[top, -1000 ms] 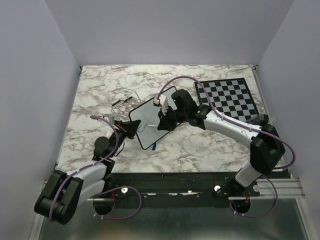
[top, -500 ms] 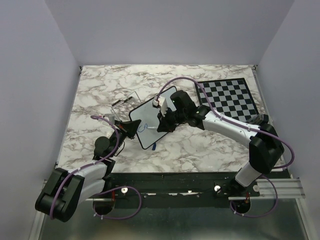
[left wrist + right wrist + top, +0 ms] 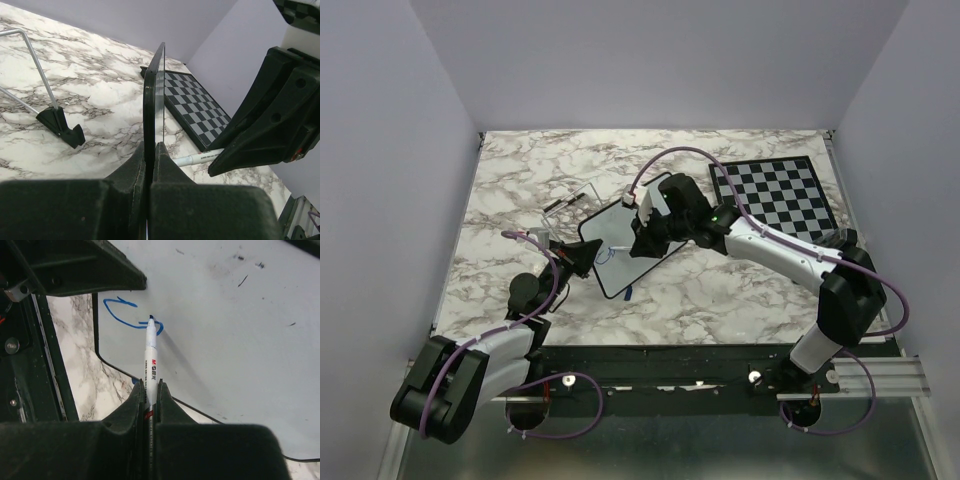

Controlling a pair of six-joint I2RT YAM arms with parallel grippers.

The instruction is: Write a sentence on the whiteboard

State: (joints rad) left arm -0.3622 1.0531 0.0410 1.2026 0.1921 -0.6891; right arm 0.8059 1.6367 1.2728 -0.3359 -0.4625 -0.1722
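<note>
The whiteboard (image 3: 618, 248), white with a thin black frame, lies at the table's middle; it also shows in the right wrist view (image 3: 225, 330) and edge-on in the left wrist view (image 3: 152, 100). My left gripper (image 3: 582, 258) (image 3: 149, 150) is shut on its near left edge. My right gripper (image 3: 642, 240) (image 3: 149, 390) is shut on a white marker (image 3: 151, 357), whose blue tip touches the board. The sentence (image 3: 131, 316) is just a short blue scribble by the board's corner, also seen in the top view (image 3: 607, 253). The marker shows in the left wrist view (image 3: 200, 157).
A checkered chessboard (image 3: 775, 196) lies at the back right, also in the left wrist view (image 3: 197, 107). A wire stand with black feet (image 3: 568, 200) (image 3: 60, 125) sits left of the whiteboard. A small blue cap (image 3: 628, 294) lies by the board's near edge.
My right gripper has shifted slightly left and farther back over the board with the marker. The left arm and the board have stayed put.
</note>
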